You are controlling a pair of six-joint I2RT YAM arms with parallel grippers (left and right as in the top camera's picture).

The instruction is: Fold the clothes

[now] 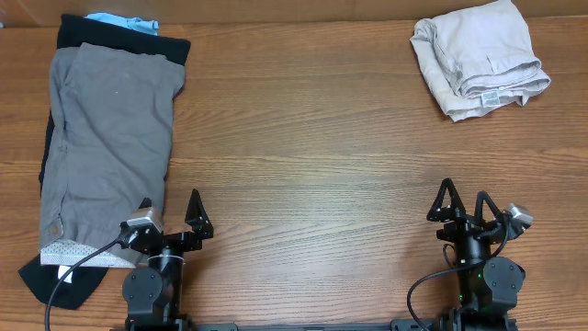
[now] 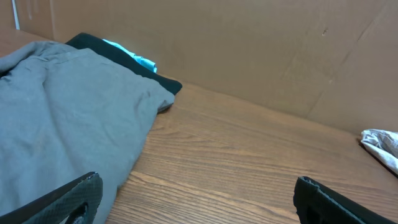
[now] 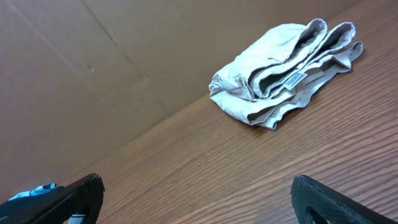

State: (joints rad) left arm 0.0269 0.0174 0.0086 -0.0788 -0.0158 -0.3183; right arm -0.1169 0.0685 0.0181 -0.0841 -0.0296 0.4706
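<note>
Grey shorts (soft, limp, judged light) are laid flat just beside the left gripper, over a black garment. The left gripper and right gripper are spread wide, with nothing held. The waistband corners are suggested for gripping.

The grey shorts lie spread flat along the left end of the table. Their waistband is toward the near edge, with the pale button and whitish lining showing. A black garment lies beneath them and sticks out at both ends. A light blue piece peeks out at the far edge. A beige garment sits loosely folded at the table's far right corner.
</note>
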